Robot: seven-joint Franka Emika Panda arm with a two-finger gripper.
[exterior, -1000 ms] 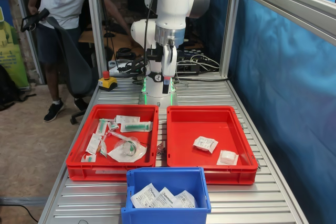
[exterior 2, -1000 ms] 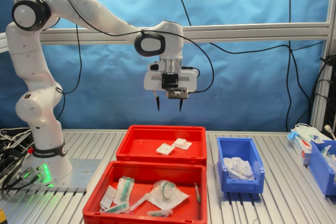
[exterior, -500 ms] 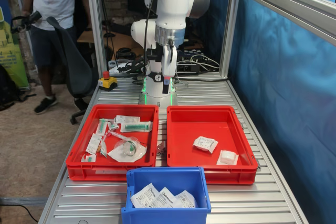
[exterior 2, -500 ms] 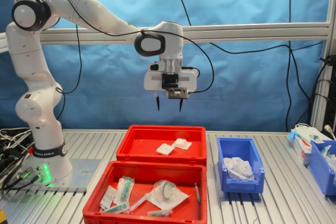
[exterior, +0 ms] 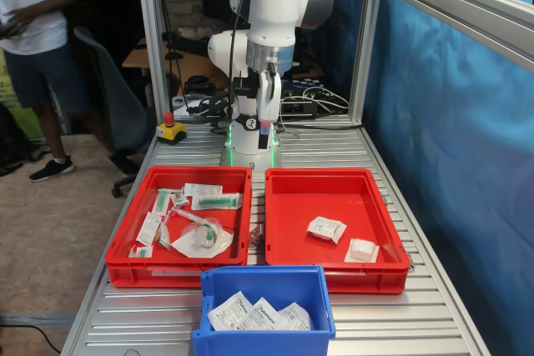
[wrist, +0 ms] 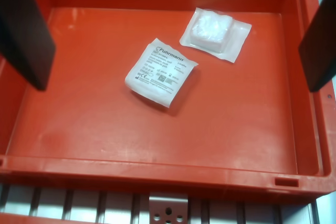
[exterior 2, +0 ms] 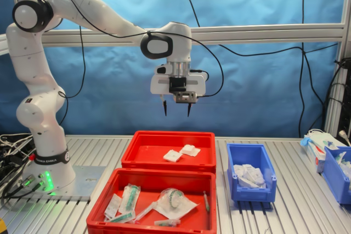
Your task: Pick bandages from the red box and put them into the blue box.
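Note:
My gripper (exterior 2: pixel 176 110) hangs open and empty high above the red box (exterior 2: pixel 167 134), also seen in the first exterior view (exterior: pixel 264 141). The red box (exterior: pixel 334 174) holds two white bandages, one nearer its middle (exterior: pixel 326 228) and one towards its front right corner (exterior: pixel 362 249). In the wrist view the flat printed packet (wrist: pixel 161 72) and a puffier packet (wrist: pixel 216 33) lie on the red floor (wrist: pixel 105 124) between my two dark fingers (wrist: pixel 26 35). The blue box (exterior: pixel 263 273) holds several bandages (exterior: pixel 259 314); it also shows in the second exterior view (exterior 2: pixel 249 191).
A second red tray (exterior: pixel 133 269) with syringe packs and tubing (exterior: pixel 200 235) sits beside the red box. A yellow emergency stop button (exterior: pixel 170 129) stands near the robot base. A person (exterior: pixel 33 31) stands beyond the table. Another blue bin (exterior 2: pixel 337 173) is at the second exterior view's right.
The arm and gripper have not moved. The person in the background has walked towards the first exterior view's left.

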